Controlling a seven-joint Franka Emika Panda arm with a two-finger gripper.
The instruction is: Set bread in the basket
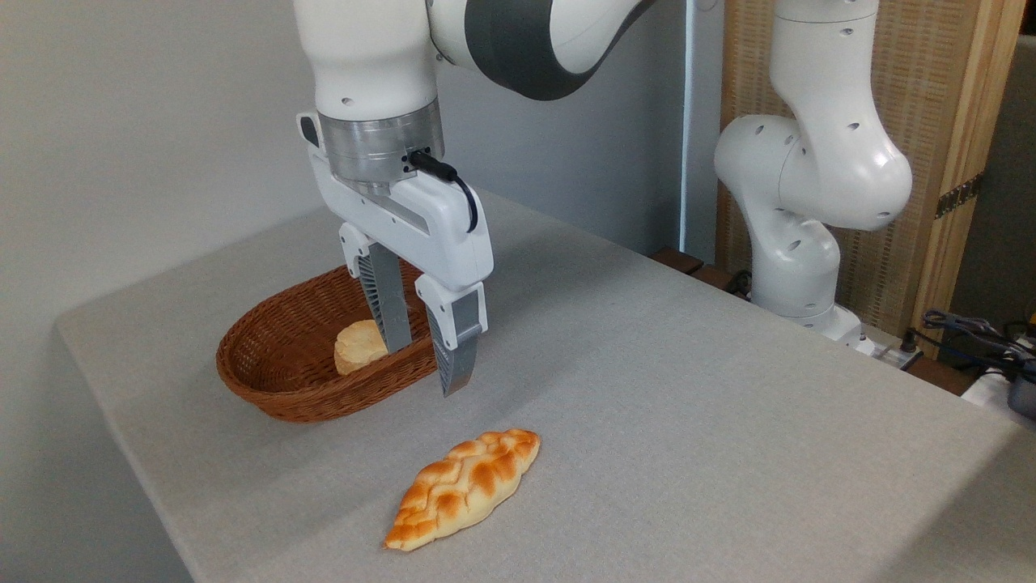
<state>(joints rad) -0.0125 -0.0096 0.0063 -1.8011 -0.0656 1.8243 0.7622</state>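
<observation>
A grey desk [664,421] fills most of the view, its near-left corner rounded and its surface covered in plain cloth. The white arm [809,162] rises from its base at the far right edge of the desk, bends overhead and comes down at the left, ending in a metal wrist ring with a black cable plugged into it.

The basket [267,380] sits on the left part of the desk, oval, reddish-brown wicker, with flared sides. A small pale roll [358,348] lies inside it, near its right end.

The bread [463,488] lies flat on the desk in front of the basket and to its right, well apart from it, its long axis running diagonally from near-left to far-right. Its braided crust is golden-orange with paler creases.

The gripper [421,368] hangs pointing down over the basket's right end, above the desk and clear of the bread. Its fingers [455,356] are spread apart with nothing between them; one stands in front of the roll, the other just outside the basket's rim.
</observation>
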